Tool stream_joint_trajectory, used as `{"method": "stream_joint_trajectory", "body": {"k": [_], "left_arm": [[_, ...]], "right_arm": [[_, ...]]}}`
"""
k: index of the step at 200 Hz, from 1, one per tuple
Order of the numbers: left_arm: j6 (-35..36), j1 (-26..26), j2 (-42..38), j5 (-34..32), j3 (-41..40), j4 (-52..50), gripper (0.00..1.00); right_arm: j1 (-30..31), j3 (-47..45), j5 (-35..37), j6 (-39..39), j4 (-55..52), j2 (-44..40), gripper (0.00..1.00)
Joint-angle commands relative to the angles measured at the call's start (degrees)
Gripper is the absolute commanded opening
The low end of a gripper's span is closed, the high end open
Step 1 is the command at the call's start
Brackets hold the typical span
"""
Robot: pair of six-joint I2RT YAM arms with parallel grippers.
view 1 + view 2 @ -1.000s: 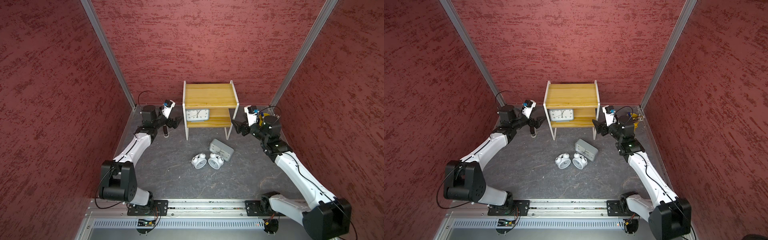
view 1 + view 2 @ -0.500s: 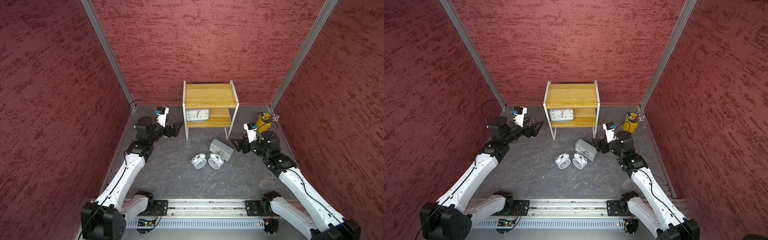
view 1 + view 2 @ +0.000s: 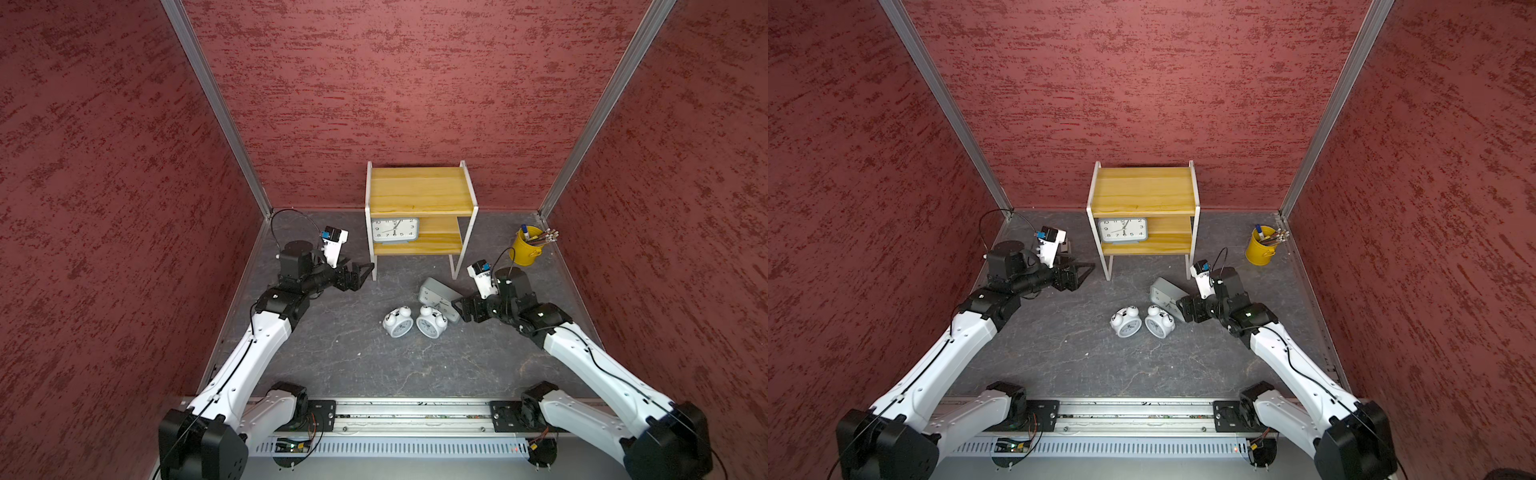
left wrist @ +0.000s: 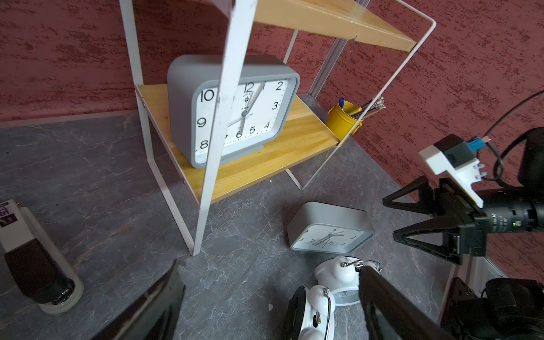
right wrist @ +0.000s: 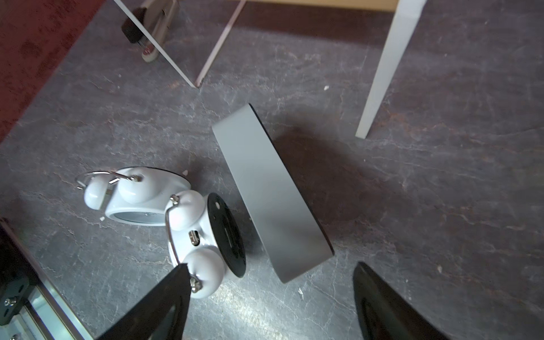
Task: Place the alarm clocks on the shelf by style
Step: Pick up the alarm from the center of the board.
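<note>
Grey clock (image 3: 434,295) leaning back; right gripper (image 3: 456,308) hovering beside, gaping empty to span it; left gripper (image 3: 365,274) hanging open, empty.

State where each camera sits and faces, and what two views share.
Top views: high above the front rail, looking down at the shelf; left arm, right arm, left gripper, right gripper show.
Left wrist: on the left arm, facing the grey clock on the shelf; its own fingers and the right gripper show.
Right wrist: on the right arm, looking down at the grey clock on the floor; its own fingers show.
Shared: both wrist views show that floor clock and the twin-bell clocks.
</note>
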Motion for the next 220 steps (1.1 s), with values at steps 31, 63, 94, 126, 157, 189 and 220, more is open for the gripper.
{"method": "stream_joint_trajectory", "body": {"k": [31, 63, 94, 126, 157, 189, 220], "left_arm": [[2.3, -0.4, 0.8, 2.7, 0.2, -2.8, 0.95], [2.6, -0.4, 0.8, 2.8, 0.3, -3.1, 0.95], [2.6, -0.4, 1.1, 3.2, 0.3, -3.2, 0.95], [2.8, -0.4, 1.0, 3.2, 0.4, -3.4, 0.95], [2.9, -0.4, 1.1, 3.3, 0.4, -3.5, 0.94], [3.0, -0.4, 1.1, 3.2, 0.4, -3.5, 0.94], [3.0, -0.4, 1.0, 3.1, 0.5, -3.6, 0.94]], "right_arm": [[0.9, 2.8, 0.8, -3.4, 0.4, 2.5, 0.87], [1.2, 2.9, -0.1, -4.6, 1.2, 4.4, 0.84], [1.3, 4.1, 0.4, -5.5, 0.9, 6.8, 0.83], [1.3, 4.7, 1.4, -6.1, 1.4, 8.8, 0.82], [1.4, 5.4, 1.5, -6.5, 1.3, 10.8, 0.77], [1.5, 5.7, 1.5, -6.8, 0.3, 12.2, 0.73], [1.6, 5.4, 2.1, -7.1, -0.7, 12.6, 0.66]]}}
